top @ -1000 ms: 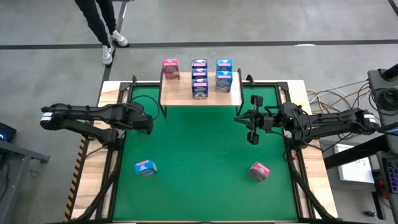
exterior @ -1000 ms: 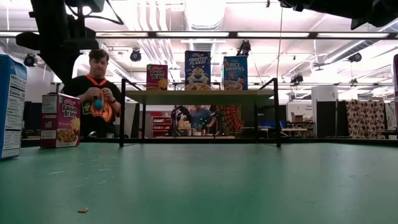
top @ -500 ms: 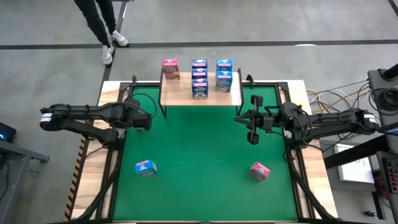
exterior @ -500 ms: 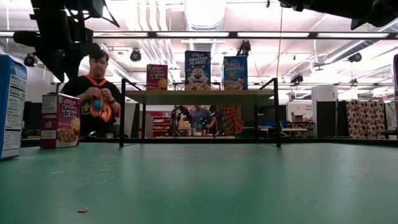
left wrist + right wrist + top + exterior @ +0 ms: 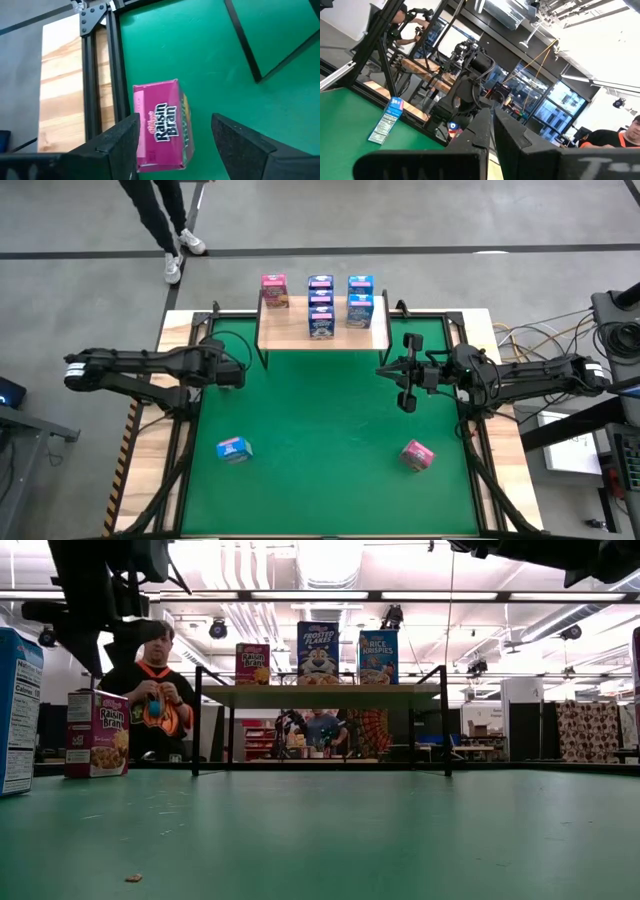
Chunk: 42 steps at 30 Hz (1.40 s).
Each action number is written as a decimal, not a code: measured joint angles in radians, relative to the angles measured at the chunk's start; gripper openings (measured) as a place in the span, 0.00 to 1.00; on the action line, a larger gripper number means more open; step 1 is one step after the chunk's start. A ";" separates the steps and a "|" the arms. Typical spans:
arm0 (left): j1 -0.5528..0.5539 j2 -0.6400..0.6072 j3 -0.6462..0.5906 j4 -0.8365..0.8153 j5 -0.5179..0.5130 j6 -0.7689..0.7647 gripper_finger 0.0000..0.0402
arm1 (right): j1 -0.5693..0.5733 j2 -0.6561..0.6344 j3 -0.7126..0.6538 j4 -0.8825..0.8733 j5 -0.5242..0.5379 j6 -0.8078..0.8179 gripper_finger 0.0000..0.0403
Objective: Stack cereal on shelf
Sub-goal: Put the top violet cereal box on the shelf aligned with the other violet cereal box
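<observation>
**Left gripper opening over the pink box at the mat's 9 o'clock edge**

Change noted: the left gripper is spreading its fingers. A second ago they were pressed together; now they are standing wide apart and holding nothing. Its arm is also shifting slightly toward 12 o'clock in the high view.

Left wrist view: the pink cereal box is sitting on the green mat, framed in the gap between the two fingers. The fingers are hanging above it and not touching it. Low view: the same box is standing upright, with the gripper above it.

The right gripper is waiting at the mat's 3 o'clock side, fingers clenched together on nothing.

Where the cereal is lying:
- the shelf at 12 o'clock is carrying six boxes: one pink, five blue
- a blue box is lying near 7 o'clock on the mat
- another pink box is lying near 5 o'clock
- the box under the left gripper is making nine

A person is standing beyond the shelf in the low view.

Reading: the opening is looking like preparation for a pick, not a release. The task is roughly two thirds along, with three boxes still waiting on the mat. The next move is likely calling for a descent so the fingers are straddling the box's narrow sides before closing
</observation>
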 joint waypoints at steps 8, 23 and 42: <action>0.000 0.000 -0.060 0.016 -0.019 -0.059 0.57 | 0.000 0.000 0.000 0.000 0.000 -0.001 0.03; 0.000 0.001 -0.133 0.092 -0.034 -0.077 0.56 | 0.000 0.000 0.001 0.000 0.000 -0.002 0.03; 0.000 0.001 -0.184 0.162 -0.049 -0.078 0.39 | 0.000 0.000 0.001 0.000 0.000 -0.002 0.03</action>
